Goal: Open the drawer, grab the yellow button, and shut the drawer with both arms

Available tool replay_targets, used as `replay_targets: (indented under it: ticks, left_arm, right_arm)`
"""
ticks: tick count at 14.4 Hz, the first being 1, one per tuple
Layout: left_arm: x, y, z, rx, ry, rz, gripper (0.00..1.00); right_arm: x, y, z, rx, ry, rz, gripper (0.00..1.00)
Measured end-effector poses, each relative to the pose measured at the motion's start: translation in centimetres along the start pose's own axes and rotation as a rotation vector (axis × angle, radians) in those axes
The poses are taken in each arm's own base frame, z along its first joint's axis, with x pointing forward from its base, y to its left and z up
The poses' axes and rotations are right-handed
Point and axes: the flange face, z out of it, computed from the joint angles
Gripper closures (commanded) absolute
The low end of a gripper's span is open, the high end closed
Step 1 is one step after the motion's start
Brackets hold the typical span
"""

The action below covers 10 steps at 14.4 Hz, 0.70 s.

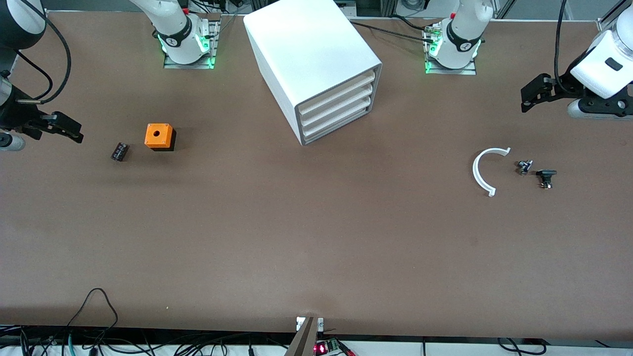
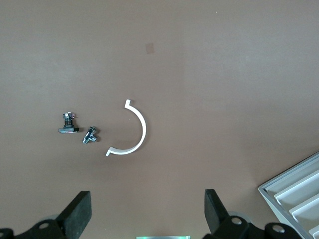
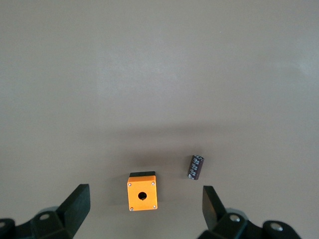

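The white cabinet (image 1: 306, 49) stands mid-table between the two arm bases. Its four drawers are all shut; the uppermost drawer (image 1: 337, 90) sits flush in the grey frame. A corner of the cabinet front also shows in the left wrist view (image 2: 299, 194). The button is hidden. My left gripper (image 1: 528, 99) is open and empty over the table at the left arm's end; in the left wrist view (image 2: 148, 214) nothing is between its fingers. My right gripper (image 1: 74, 131) is open and empty at the right arm's end; in the right wrist view (image 3: 144, 206) it hangs above the table by the orange cube.
An orange cube with a hole (image 1: 158, 136) (image 3: 142, 194) and a small black cylinder (image 1: 119, 151) (image 3: 196, 167) lie near the right gripper. A white half-ring (image 1: 474, 170) (image 2: 144, 130) and two small metal parts (image 1: 524, 166) (image 1: 546, 178) lie toward the left arm's end.
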Motion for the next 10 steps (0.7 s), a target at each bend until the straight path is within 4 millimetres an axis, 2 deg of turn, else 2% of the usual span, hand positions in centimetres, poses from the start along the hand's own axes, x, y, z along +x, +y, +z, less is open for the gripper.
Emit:
replay_targets:
  ticks: [4,10]
  left_arm:
    - [-0.2,-0.1,0.6,0.001,-0.039,-0.001,0.00]
    - [2.0,0.2,6.3,-0.004,-0.155,0.004,0.00]
  right_arm:
    - [0.0,0.0,-0.1,0.000,0.002,0.000,0.00]
    - [0.0,0.0,-0.1,0.000,0.002,0.001,0.00]
